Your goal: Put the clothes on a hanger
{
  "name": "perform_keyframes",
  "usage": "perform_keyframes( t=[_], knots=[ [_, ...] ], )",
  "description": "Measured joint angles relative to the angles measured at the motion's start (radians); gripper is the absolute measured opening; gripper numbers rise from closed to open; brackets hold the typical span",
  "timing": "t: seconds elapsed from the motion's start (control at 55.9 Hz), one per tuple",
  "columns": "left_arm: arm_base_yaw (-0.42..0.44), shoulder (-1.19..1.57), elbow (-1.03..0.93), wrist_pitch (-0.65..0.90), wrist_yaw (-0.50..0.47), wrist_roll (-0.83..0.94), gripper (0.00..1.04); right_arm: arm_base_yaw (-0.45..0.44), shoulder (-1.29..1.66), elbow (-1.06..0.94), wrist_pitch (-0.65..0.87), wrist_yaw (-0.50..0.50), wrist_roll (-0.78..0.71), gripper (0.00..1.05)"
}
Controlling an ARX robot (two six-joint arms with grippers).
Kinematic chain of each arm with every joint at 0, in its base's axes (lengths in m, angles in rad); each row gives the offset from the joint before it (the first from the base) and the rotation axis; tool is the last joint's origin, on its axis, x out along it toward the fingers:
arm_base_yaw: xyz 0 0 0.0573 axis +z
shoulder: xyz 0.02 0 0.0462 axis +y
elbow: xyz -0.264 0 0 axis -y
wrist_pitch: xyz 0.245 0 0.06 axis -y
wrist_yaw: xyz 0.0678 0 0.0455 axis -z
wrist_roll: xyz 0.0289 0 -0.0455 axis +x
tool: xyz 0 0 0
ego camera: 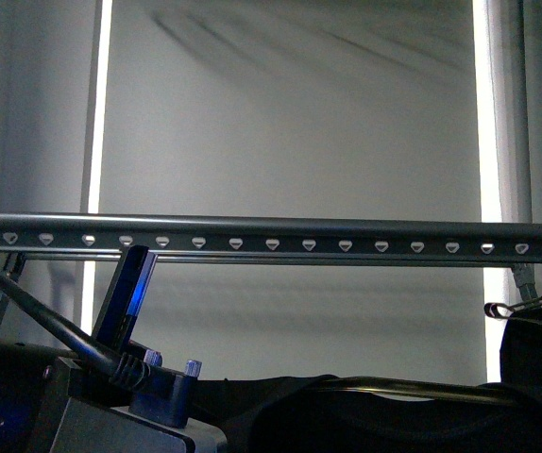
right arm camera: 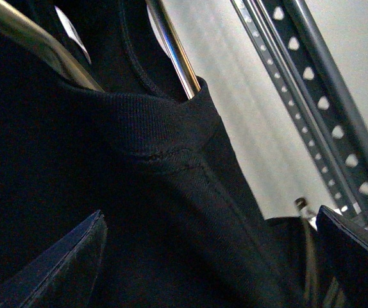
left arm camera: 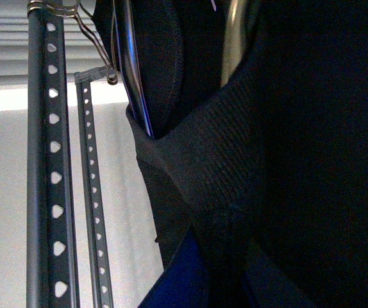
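Observation:
The hanger is a long dark grey rail with a row of small holes, spanning the front view above the arms. The black T-shirt hangs low beneath it on a bronze metal frame. My left gripper is shut on the T-shirt's fabric just under the ribbed collar, with the rail beside it. My right gripper is open, its fingers spread either side of the T-shirt's shoulder.
Another black garment hangs on a thin wire hanger at the rail's right end. A thinner second bar runs behind the rail. Pale blinds and a curtain form the background. My left arm's wrist and cables fill the lower left.

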Motion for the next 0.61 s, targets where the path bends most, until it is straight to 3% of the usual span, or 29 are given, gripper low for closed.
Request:
perform_keyframes(
  t=[0.179, 0.608],
  knots=[
    [0.001, 0.0, 0.0, 0.0, 0.0, 0.002, 0.04, 0.055, 0.172, 0.126, 0.047, 0.105, -0.167, 0.97],
    [0.002, 0.0, 0.0, 0.0, -0.012, 0.002, 0.04, 0.099, 0.441, 0.278, 0.157, 0.278, -0.136, 0.95]
  ],
)
